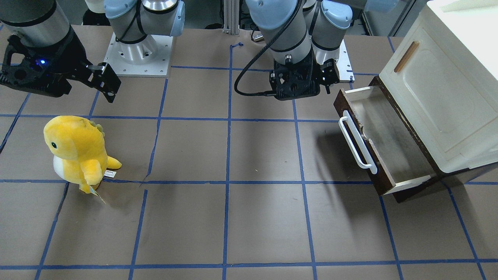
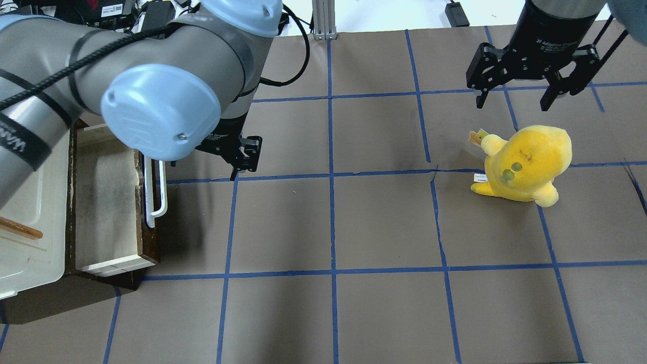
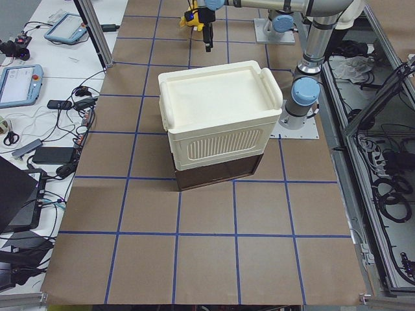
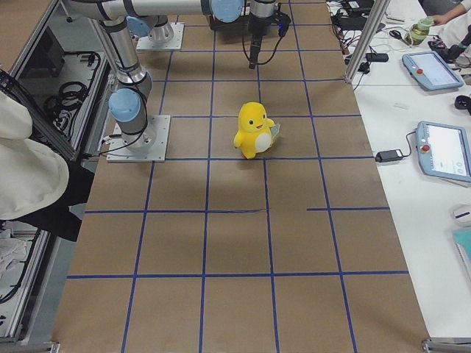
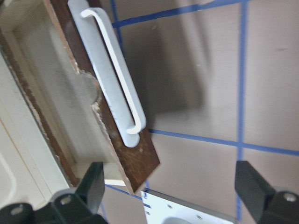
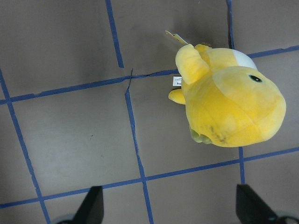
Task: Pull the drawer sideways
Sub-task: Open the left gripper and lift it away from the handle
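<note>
The dark brown drawer (image 1: 393,144) stands pulled out from under the cream-white cabinet (image 1: 447,89), and its pale inside is empty. Its long white bar handle (image 1: 356,142) faces the table's middle. It also shows in the overhead view (image 2: 103,202) and in the left wrist view (image 5: 140,154). My left gripper (image 5: 170,186) is open and empty. It hovers beside the handle (image 5: 114,79), apart from it, and part of it is hidden under the arm in the overhead view (image 2: 227,151). My right gripper (image 2: 515,96) is open and empty, far across the table.
A yellow plush toy (image 2: 525,162) stands just below my right gripper and also shows in the right wrist view (image 6: 229,107). The cabinet door has a small wooden handle (image 1: 406,56). Brown table paper with blue tape lines (image 1: 227,155) lies between the arms.
</note>
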{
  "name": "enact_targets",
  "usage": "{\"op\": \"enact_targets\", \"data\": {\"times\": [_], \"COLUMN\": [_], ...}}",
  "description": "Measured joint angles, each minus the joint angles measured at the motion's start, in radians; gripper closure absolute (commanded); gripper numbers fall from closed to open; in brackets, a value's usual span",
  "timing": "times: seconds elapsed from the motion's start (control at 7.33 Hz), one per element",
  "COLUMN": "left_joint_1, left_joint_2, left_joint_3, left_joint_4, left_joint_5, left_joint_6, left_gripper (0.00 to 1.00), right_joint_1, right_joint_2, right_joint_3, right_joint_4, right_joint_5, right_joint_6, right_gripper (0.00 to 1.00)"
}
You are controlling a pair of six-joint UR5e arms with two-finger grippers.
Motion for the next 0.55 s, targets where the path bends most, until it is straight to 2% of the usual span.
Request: {"op": "enact_targets", "data": {"times": [0.27, 0.55], "left_joint_1": [0.077, 0.170], "left_joint_2": [0.093, 0.124], "left_joint_3": [0.003, -0.003], "left_joint_4": [0.001, 0.054], "left_joint_5": [-0.158, -0.283], "left_joint_6": [0.074, 0.166], "left_gripper": [0.00, 0.00], "right_joint_1": [0.000, 0.000], "right_joint_2": [0.000, 0.000], "right_joint_3": [0.000, 0.000], "right_joint_4": [0.000, 0.000], "right_joint_5": [0.000, 0.000], "right_joint_6": [0.000, 0.000], "right_gripper": [0.00, 0.00]}}
